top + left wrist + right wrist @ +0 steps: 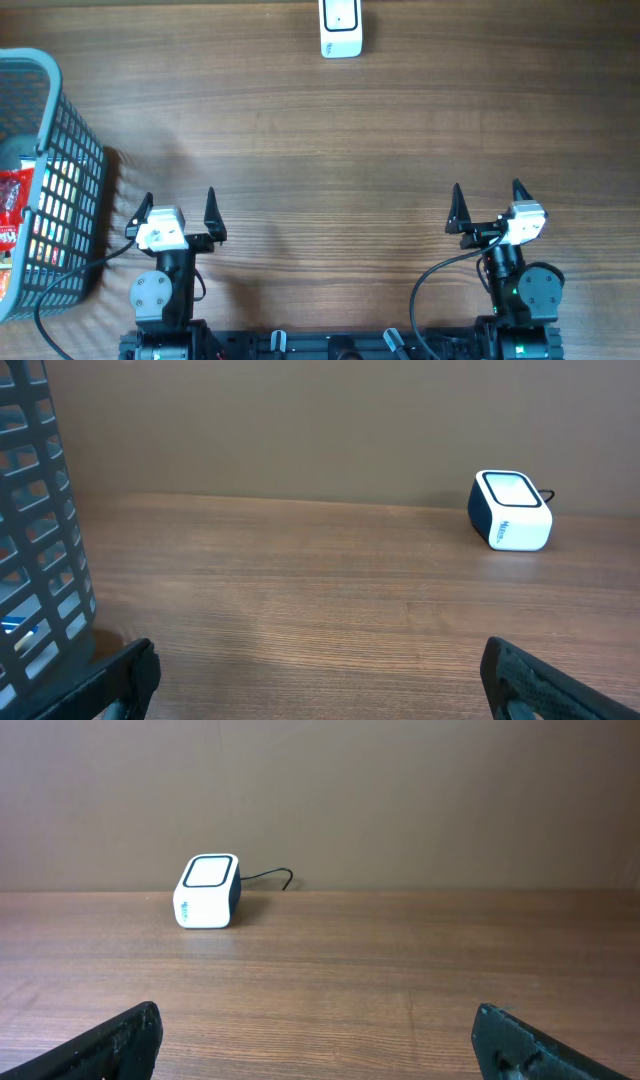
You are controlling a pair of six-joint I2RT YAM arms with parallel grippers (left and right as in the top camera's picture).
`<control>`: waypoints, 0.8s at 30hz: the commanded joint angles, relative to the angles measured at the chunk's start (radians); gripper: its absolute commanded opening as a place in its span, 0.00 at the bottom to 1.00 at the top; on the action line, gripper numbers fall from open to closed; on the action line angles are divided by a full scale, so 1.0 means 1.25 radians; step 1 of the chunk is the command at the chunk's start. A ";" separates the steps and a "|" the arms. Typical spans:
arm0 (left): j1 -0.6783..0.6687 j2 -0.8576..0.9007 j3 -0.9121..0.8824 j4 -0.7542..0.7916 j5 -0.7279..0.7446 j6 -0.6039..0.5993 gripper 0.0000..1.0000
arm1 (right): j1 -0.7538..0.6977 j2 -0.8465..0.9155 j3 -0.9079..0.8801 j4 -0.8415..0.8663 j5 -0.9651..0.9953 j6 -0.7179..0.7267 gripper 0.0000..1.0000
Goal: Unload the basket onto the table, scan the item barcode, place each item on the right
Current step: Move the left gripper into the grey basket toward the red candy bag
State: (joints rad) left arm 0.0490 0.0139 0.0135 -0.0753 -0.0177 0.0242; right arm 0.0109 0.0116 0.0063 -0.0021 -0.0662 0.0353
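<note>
A white barcode scanner with a dark band stands at the table's far edge, also seen as the scanner in the left wrist view and the scanner in the right wrist view. A red packaged item lies inside the grey basket at far left. My left gripper rests near the front edge, open and empty. My right gripper sits at front right, open and empty too. Both are far from the scanner and the item.
The basket's mesh wall rises close on the left of the left gripper. A thin cable runs from the scanner's back. Bare wooden tabletop stretches between the grippers and the scanner.
</note>
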 commanded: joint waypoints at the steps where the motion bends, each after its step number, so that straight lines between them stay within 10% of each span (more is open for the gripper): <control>1: 0.008 -0.007 -0.006 0.001 0.007 -0.005 1.00 | 0.002 -0.002 -0.001 0.002 0.011 -0.007 1.00; 23: 0.008 -0.007 -0.006 0.009 0.009 -0.006 1.00 | 0.002 -0.002 -0.001 0.002 0.011 -0.007 1.00; 24: 0.006 -0.007 -0.006 0.042 0.174 -0.103 1.00 | 0.002 -0.002 -0.001 0.002 0.011 -0.007 1.00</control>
State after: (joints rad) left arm 0.0490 0.0135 0.0135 -0.0723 -0.0174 0.0242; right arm 0.0109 0.0116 0.0063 -0.0021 -0.0662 0.0357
